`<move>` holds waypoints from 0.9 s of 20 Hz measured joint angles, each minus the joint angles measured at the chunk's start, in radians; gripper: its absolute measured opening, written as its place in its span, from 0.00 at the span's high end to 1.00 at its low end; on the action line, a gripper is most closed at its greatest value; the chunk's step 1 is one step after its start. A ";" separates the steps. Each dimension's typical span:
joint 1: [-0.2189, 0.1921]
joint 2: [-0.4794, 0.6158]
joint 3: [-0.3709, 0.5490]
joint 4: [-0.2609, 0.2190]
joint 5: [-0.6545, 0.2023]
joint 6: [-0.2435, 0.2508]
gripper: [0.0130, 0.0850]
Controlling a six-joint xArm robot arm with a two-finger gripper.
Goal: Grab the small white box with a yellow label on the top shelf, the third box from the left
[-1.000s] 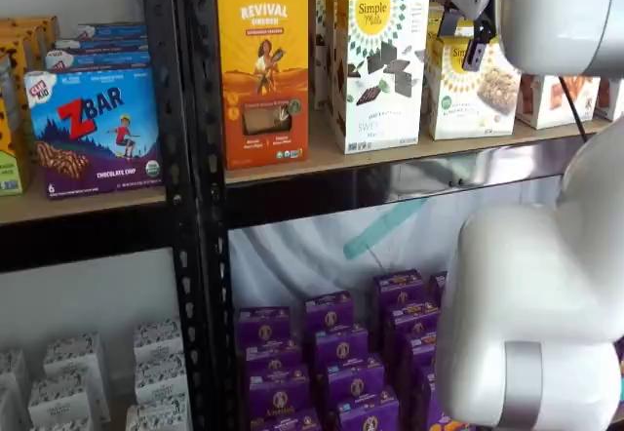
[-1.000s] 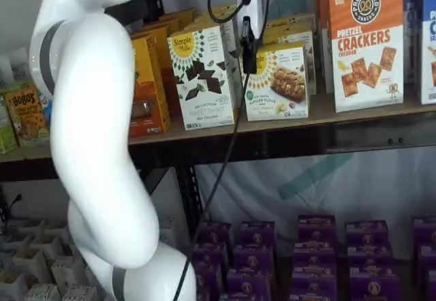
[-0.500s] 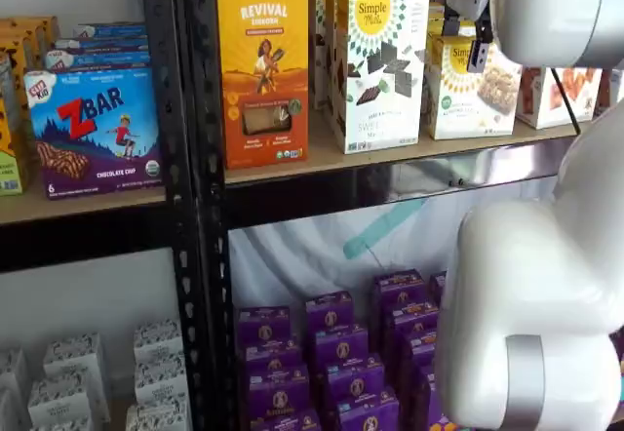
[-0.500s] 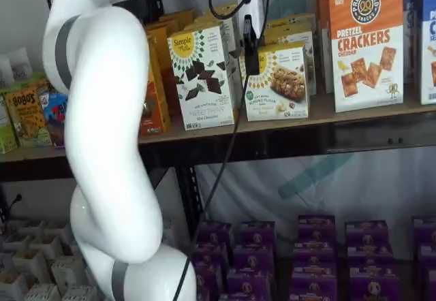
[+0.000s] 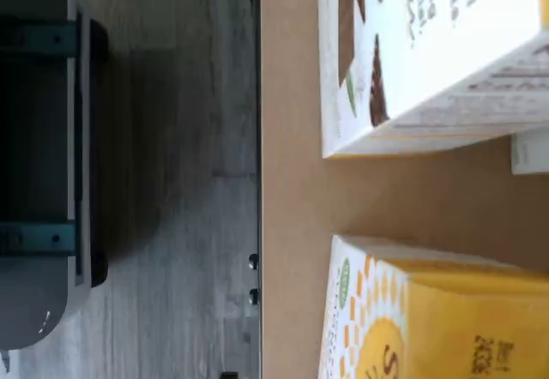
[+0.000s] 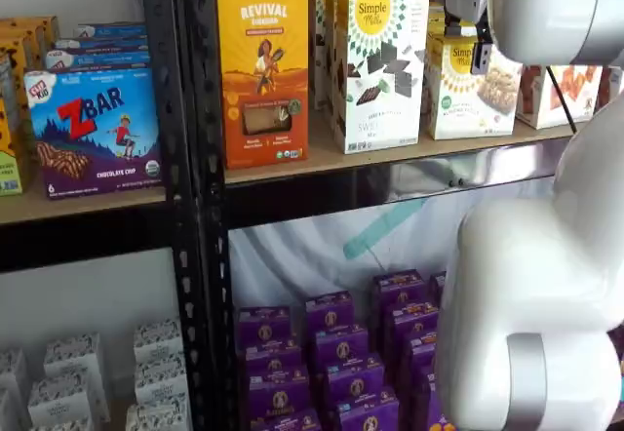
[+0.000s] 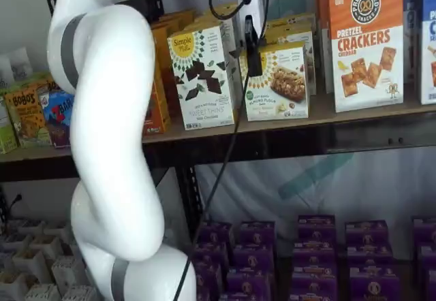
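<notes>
I'm looking at a mock shop aisle: black metal racking [image 6: 185, 207] with tan wooden boards [image 7: 354, 108], stocked in retail rows with cracker cartons [image 7: 366, 42], snack-bar boxes [image 6: 95, 131] and purple boxes [image 7: 313, 246], and a plastic sheet [image 7: 340, 185] hung behind them.

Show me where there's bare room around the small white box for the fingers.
Bare board shows between the small white box and the taller chocolate carton, and along the top shelf front edge. Behind it more cartons crowd. The gripper hangs at that gap.
</notes>
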 joint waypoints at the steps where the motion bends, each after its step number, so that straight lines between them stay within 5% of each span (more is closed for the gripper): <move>1: 0.001 0.003 -0.002 -0.002 0.003 0.001 0.00; 18: -0.012 0.019 -0.009 0.017 0.010 -0.009 0.06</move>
